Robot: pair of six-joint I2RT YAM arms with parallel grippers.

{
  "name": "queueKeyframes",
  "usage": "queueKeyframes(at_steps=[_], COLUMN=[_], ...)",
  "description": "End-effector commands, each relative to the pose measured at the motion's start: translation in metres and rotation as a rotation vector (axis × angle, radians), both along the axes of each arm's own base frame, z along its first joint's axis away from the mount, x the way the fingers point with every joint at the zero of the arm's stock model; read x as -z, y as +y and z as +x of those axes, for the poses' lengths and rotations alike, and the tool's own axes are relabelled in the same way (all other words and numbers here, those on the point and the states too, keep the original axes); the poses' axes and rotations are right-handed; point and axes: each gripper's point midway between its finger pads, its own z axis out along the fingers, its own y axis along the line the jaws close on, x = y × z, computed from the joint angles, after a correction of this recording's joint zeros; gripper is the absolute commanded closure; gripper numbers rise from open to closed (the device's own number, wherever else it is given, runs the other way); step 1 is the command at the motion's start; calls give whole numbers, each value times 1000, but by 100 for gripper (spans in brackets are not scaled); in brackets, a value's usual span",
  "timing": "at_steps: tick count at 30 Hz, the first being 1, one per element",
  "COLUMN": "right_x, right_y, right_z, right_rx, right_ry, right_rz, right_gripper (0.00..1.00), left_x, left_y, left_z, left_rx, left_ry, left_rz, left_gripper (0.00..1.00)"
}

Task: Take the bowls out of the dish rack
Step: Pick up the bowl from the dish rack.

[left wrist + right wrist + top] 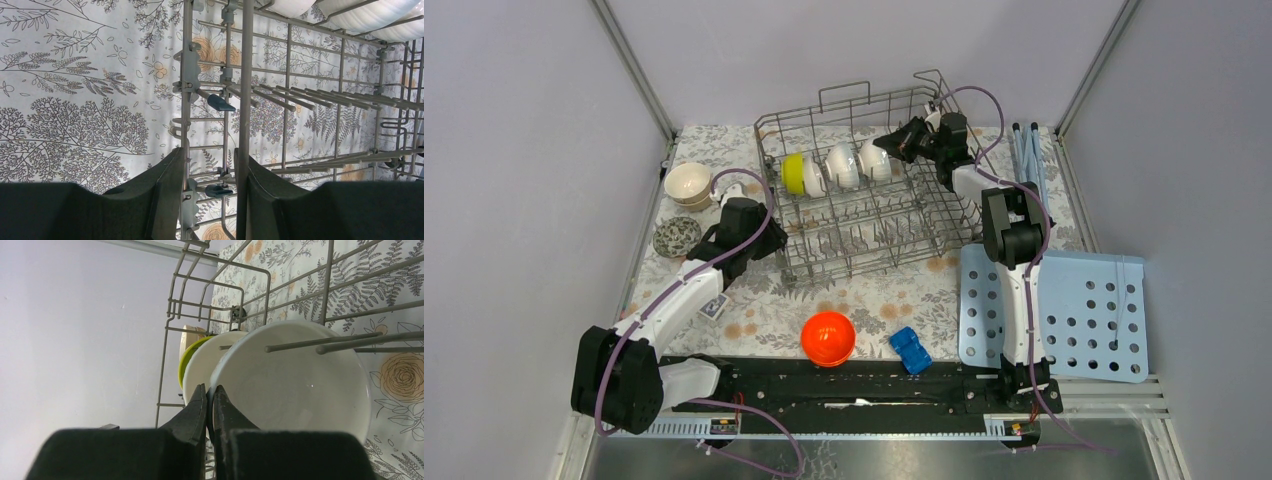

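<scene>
The grey wire dish rack (874,245) holds four bowls standing on edge in its back row: a yellow-green one (794,173) and three white ones (839,165) (876,160). My right gripper (902,142) reaches in from the right and is shut on the rim of the rightmost white bowl (300,390); the fingertips (210,390) pinch that rim. My left gripper (769,240) is at the rack's near-left corner. In the left wrist view its jaws (209,150) straddle the rack's side wires (287,95), open around them.
A cream bowl (689,185) and a patterned bowl (676,237) stand on the floral mat left of the rack. An orange bowl (828,338) and a blue toy car (911,350) lie near the front. A light-blue perforated board (1084,315) lies at the right.
</scene>
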Motion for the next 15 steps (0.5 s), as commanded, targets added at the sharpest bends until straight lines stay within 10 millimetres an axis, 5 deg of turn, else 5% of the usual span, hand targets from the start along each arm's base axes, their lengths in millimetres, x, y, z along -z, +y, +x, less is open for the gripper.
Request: queueKeyframes(at_steps=[1,15], right_x=[-167,-173], right_y=[-9,-14], right_z=[-31,-48], right_rx=[-77,-74], right_ry=[-327,-416], right_rz=[182,60], right_gripper=[100,100], left_x=[-6,-3], left_y=[15,11], left_z=[8,10], left_rx=[-77,-72], left_ry=[-27,-10], left_rz=[34,19], left_gripper=[55,50])
